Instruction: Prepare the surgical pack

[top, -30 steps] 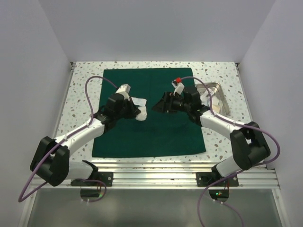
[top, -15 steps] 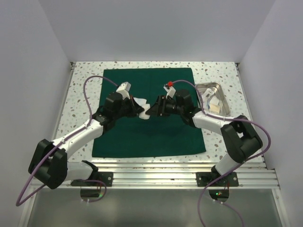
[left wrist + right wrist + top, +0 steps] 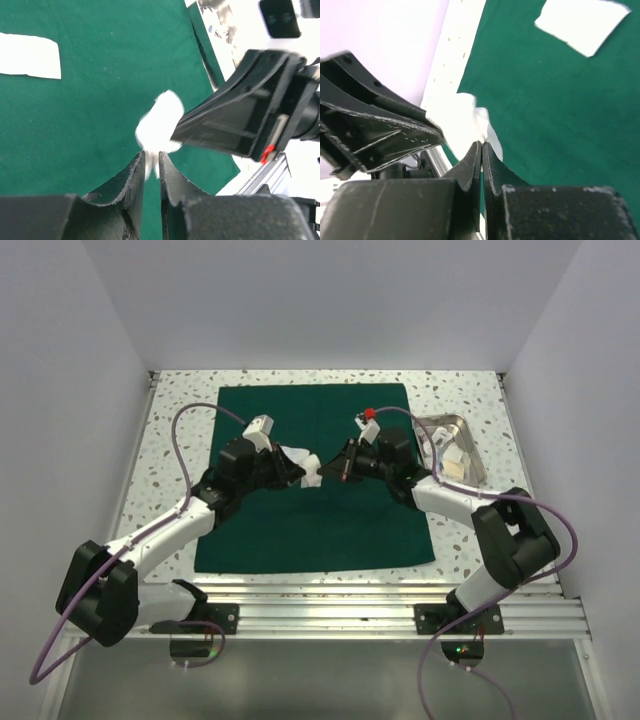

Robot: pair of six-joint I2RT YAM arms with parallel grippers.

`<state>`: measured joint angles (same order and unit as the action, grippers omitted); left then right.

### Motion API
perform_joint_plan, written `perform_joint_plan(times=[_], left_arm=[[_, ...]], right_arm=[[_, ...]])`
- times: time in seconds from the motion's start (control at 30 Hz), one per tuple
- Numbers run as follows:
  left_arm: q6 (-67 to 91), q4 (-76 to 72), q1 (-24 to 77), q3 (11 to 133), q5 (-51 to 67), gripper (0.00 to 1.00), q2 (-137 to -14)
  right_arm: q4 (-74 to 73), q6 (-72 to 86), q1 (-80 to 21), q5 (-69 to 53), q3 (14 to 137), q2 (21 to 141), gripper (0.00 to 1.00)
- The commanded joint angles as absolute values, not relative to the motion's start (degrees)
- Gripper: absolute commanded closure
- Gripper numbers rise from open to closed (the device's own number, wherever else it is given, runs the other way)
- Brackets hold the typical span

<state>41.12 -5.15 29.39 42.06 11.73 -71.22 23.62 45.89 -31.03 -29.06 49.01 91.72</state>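
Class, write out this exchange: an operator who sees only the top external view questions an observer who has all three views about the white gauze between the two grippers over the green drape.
Operator: Which side has it gripped?
Observer: In the right wrist view, the right gripper is shut on an edge of the white gauze.
Operator: And the other one?
Observer: The left wrist view shows the left gripper with its jaws a narrow gap apart and a tail of the gauze in that gap.
Operator: Is any other gauze out?
Observer: A second gauze piece lies flat on the green drape, apart from the held one.
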Motion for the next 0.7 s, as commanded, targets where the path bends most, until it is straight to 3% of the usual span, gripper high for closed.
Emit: perform_joint_plan(times=[0.0, 0.07, 0.13, 0.17, 0.5, 0.67], left_arm=[[40.25, -7.47, 28.92, 42.01, 10.81, 0.81, -70.75], [40.34, -7.12, 29.00, 42.27, 10.37, 0.70, -71.80], [39.73, -6.42, 29.00, 42.89, 9.06, 0.51, -72.42], [39.47, -6.42, 29.00, 42.89, 8.53, 0.48, -72.68], [36.65, -4.75, 28.92, 44.30, 5.10, 0.46, -76.81], [34.37, -1.42, 28.92, 47.01, 0.10, 0.44, -79.18]], right_arm=[[27.15, 47.63, -27.17, -27.77, 47.11, 87.46, 1.00], [27.07, 48.08, -24.98, -28.56, 46.50, 86.58, 1.00], [26.20, 47.73, -23.39, -28.91, 45.88, 85.35, 1.00], [24.45, 47.38, -21.55, -29.00, 45.70, 84.82, 1.00], [11.18, 41.23, -4.41, -27.78, 47.98, 81.03, 1.00], [6.16, 39.55, 4.64, -21.47, 50.80, 83.23, 1.00]])
